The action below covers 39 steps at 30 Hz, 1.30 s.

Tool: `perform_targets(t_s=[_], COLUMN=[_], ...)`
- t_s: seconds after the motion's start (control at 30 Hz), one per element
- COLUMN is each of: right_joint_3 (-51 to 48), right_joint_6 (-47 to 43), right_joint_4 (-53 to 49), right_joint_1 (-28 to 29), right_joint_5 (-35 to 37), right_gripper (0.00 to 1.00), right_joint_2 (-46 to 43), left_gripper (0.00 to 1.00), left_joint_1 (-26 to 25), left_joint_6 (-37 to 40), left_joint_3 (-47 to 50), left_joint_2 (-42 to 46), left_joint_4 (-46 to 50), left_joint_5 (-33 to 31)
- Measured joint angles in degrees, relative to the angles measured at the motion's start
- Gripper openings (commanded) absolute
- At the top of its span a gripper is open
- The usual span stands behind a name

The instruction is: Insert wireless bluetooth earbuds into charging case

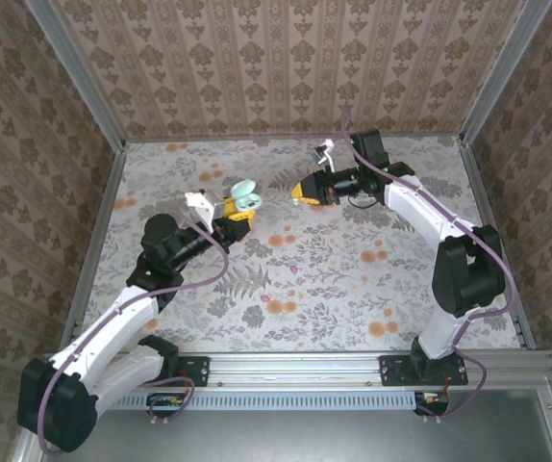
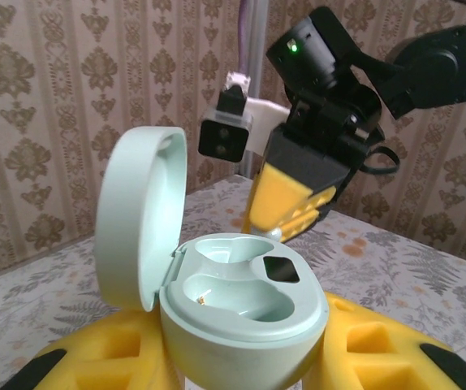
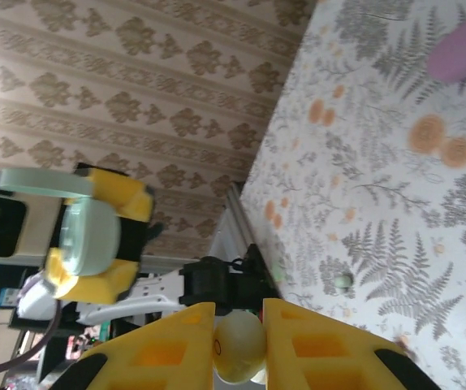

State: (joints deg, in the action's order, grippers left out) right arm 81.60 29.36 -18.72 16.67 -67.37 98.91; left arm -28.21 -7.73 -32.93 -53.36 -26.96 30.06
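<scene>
Left pincer (image 1: 237, 212) clamped on the open mint case (image 2: 245, 325), right pincer (image 1: 300, 191) pinching a pale earbud (image 3: 237, 348) near it: align the earbud over an empty socket (image 2: 229, 294), then lower gently.

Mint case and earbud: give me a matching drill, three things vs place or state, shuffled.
Things
1. mint case
2. case lid
3. pale earbud

Place or state
A. pinched in the right gripper
B. swung open, standing upright
C. held in the left gripper

Pairs: 1-C, 2-B, 3-A
</scene>
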Motion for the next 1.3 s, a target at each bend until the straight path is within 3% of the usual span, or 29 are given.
perform_targets(t_s=[0.5,0.77,0.97,1.3], right_joint_3=[0.0,-0.1,-2.2,-2.5], right_joint_6=[7.6,16.7,21.4,18.1], right_joint_4=[4.7,5.6,8.5,11.0], right_joint_1=[-0.7,-0.7,-0.7,-0.6], right_joint_5=[-5.0,5.6,8.3,2.0], right_gripper=[0.21,0.2,0.21,0.22], right_joint_2=[-3.2,-4.3,-4.3,-4.3], left_gripper=[0.32,0.32,0.32,0.32], left_joint_1=[-1.9,-2.1,-2.1,-2.1], left_joint_6=[1.4,2.2,2.9,3.1], left_joint_3=[-2.8,-3.3,-3.4,-3.5], left_joint_2=[-8.4,-10.2,-10.4,-10.4], left_joint_4=[-3.7,-4.4,-4.4,-4.4], left_joint_5=[3.6,3.6,3.6,4.0])
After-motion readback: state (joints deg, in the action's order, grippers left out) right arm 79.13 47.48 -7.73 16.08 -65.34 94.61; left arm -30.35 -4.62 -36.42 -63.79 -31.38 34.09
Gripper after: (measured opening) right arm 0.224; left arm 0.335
